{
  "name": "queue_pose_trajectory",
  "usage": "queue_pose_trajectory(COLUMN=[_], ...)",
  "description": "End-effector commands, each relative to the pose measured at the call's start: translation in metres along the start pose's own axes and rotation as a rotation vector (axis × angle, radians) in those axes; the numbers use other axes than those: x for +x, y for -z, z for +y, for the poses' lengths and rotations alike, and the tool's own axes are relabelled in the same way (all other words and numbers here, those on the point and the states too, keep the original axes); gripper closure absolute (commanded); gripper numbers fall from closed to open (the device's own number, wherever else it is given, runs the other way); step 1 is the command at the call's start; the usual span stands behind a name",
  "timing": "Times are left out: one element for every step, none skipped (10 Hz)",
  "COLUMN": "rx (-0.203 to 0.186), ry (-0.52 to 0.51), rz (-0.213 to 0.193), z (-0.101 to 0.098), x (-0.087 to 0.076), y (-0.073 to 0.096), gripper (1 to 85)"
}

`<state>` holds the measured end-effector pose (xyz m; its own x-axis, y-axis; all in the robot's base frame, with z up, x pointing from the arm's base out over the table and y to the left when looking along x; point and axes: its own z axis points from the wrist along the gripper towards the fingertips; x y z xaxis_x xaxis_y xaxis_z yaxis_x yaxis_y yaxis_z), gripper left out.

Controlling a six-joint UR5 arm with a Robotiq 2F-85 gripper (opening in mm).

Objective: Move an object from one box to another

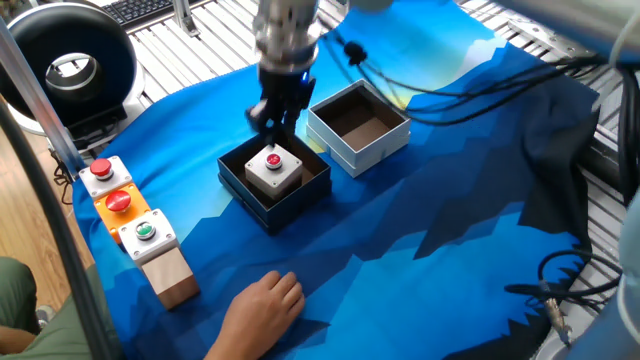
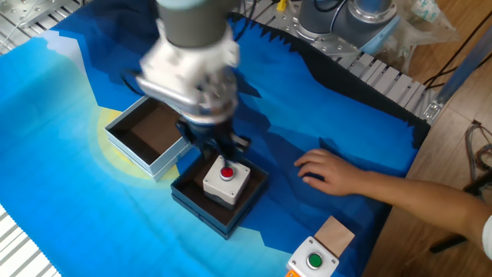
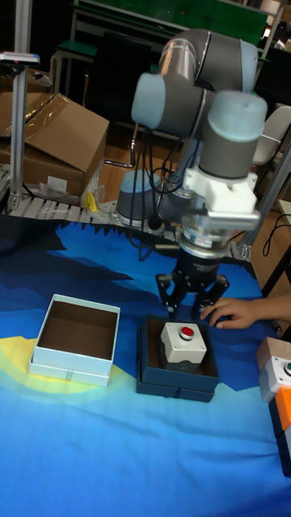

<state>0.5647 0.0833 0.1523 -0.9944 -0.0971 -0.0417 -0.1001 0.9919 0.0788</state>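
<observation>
The white-grey cube with a red button sits inside the dark navy box. Beside it stands the white box, its brown inside bare. My gripper hangs just above the cube, open, fingers spread and holding nothing. Motion blurs the arm in the fixed views.
A person's hand rests on the blue cloth near the navy box. A joined row of red, orange and green button boxes lies at the cloth's edge, next to a wooden block.
</observation>
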Motion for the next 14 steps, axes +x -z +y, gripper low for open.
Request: queue_pose_trajectory(rx=[0.076, 0.102, 0.124, 0.113, 0.021, -0.006, 0.0, 0.008, 0.008, 0.002, 0.01, 0.031, 0.041, 0.053], ry=[-0.085, -0.07, -0.077, -0.067, -0.154, -0.198, -0.225, -0.227, -0.226, -0.225, -0.209, -0.187, -0.172, -0.156], rz=[0.046, 0.116, 0.117, 0.085, 0.027, -0.024, -0.038, -0.039, -0.03, -0.025, -0.007, -0.02, -0.023, -0.027], z=[-0.058, -0.079, -0.103, -0.114, -0.105, -0.114, -0.129, -0.142, -0.15, -0.155, -0.161, -0.169, -0.172, -0.175], x=[0.016, 0.034, 0.037, 0.031, 0.018, 0.006, 0.004, 0.004, 0.007, 0.009, 0.012, 0.008, 0.006, 0.005], y=[0.041, 0.046, 0.051, 0.051, 0.05, 0.05, 0.046, 0.039, 0.028, 0.02, 0.014, 0.011, 0.008, 0.006], gripper=[84.7, 84.7, 83.0, 81.7, 84.7, 84.7, 84.7, 84.7, 84.7, 84.7, 84.7, 84.7, 84.7, 84.7])
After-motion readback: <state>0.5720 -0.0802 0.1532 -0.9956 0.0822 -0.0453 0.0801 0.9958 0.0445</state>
